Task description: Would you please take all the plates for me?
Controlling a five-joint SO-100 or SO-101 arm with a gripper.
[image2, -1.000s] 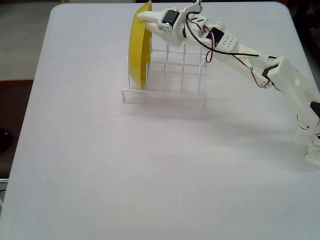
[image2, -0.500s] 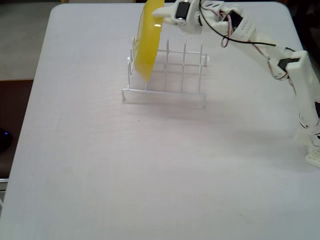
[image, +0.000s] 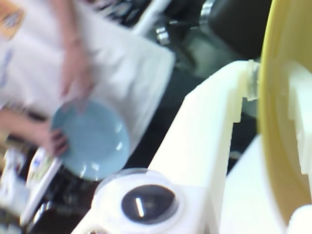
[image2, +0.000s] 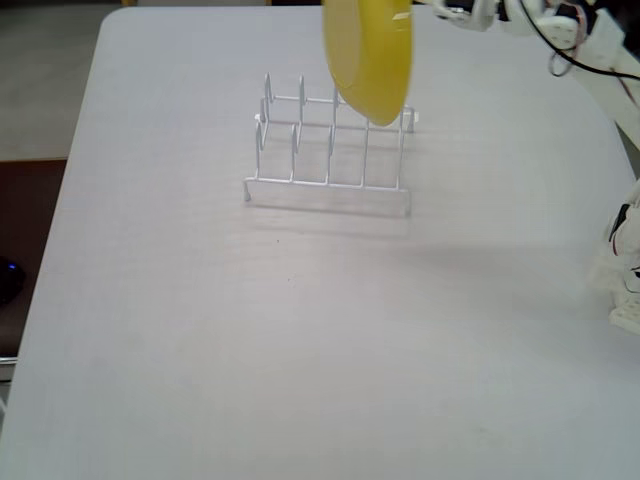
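Above the table's (image2: 150, 300) far edge, the gripper (image: 273, 112) is clamped on the yellow plate (image2: 368, 55), raised clear over the white wire rack (image2: 330, 160). A hand (image: 53, 139) holds a light blue plate (image: 92, 139) in the wrist view.

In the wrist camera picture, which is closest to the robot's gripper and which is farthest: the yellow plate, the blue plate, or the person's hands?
1. Yellow plate: clamped in the gripper, right edge.
2. and 3. Blue plate and person's hands: both far off at left, touching each other, too close to rank.

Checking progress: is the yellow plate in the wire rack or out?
Out. The yellow plate hangs above the rack, clamped in the tool; the slots are empty.
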